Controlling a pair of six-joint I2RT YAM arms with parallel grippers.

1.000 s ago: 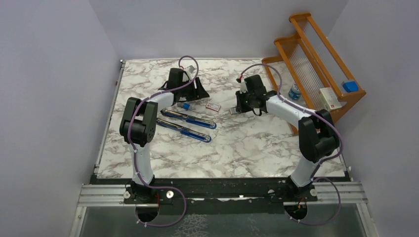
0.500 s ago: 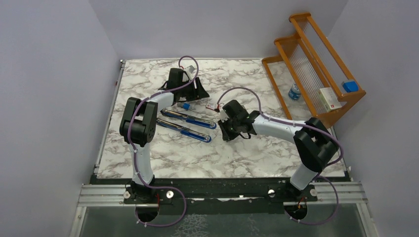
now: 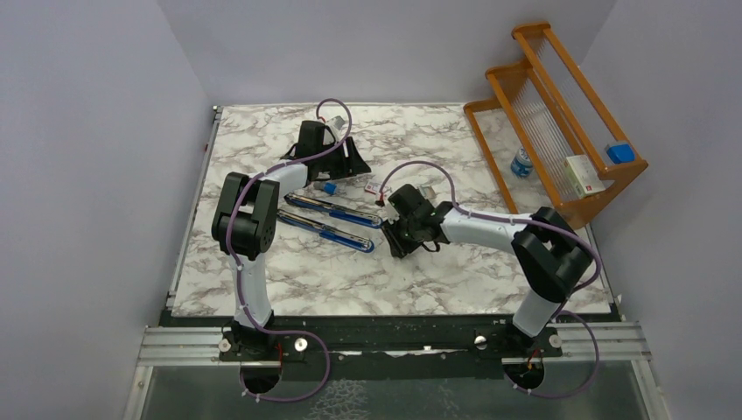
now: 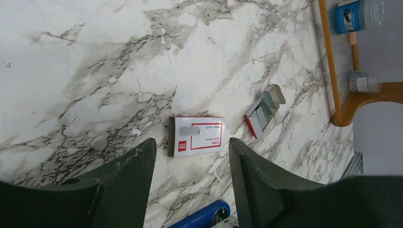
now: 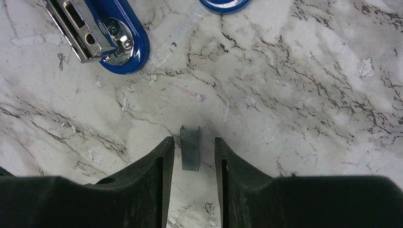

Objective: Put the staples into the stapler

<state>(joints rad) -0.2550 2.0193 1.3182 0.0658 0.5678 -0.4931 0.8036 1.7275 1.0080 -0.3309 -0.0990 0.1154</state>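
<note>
Staples [image 5: 190, 154], a short silvery-grey metal strip, lie loose between the narrowly parted jaws of my right pincer [image 5: 193, 142]; I am opening to let them go, leaving them on the table near the blue stapler [image 5: 134, 45] ahead-left.

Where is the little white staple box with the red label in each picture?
Top external: the staple box lies mid-table, just beyond the blue stapler.
Left wrist: the box sits near the middle, label up.
Right wrist: not in it.
Shared landmark: the blue stapler. Its tip pokes in at the bottom edge of the left wrist view, and its end is at the top left of the right wrist view.
</note>
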